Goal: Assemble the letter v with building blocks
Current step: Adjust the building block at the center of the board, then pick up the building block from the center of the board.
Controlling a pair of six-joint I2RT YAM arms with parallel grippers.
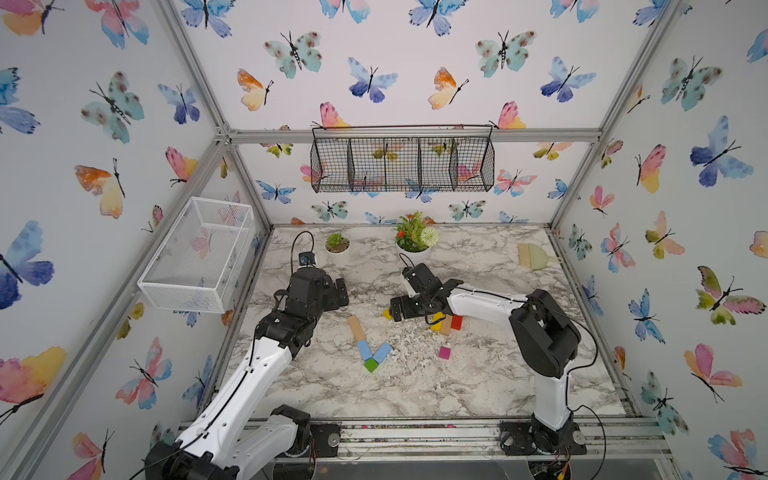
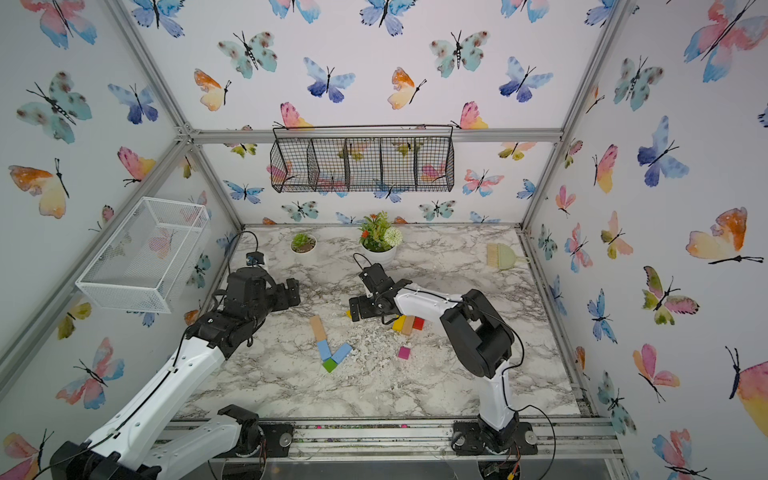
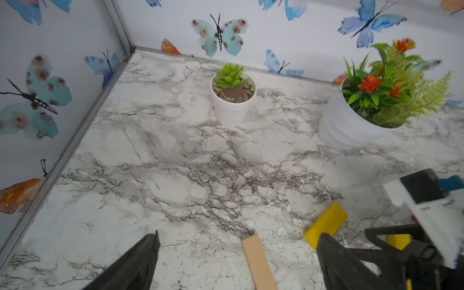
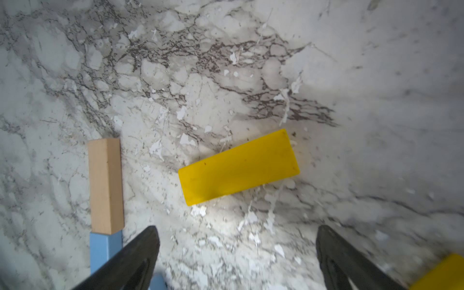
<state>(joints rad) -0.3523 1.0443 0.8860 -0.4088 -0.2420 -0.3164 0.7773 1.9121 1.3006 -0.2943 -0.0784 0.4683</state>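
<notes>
Now, right gripper [image 4: 237, 227] poised above a loose yellow block [image 4: 238, 167].
Its fingers [image 4: 135, 256] gape empty, like those of the left gripper [image 3: 239, 234]; the letter v [image 1: 371, 365], on the worktop [image 1: 415, 386], probably wants this block on its shorter arm.

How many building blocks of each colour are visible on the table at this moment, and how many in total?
yellow blocks: 2
tan blocks: 2
light blue blocks: 2
red block: 1
green cube: 1
magenta cube: 1
Total: 9 in view; more may lie hidden under the right arm.
</notes>
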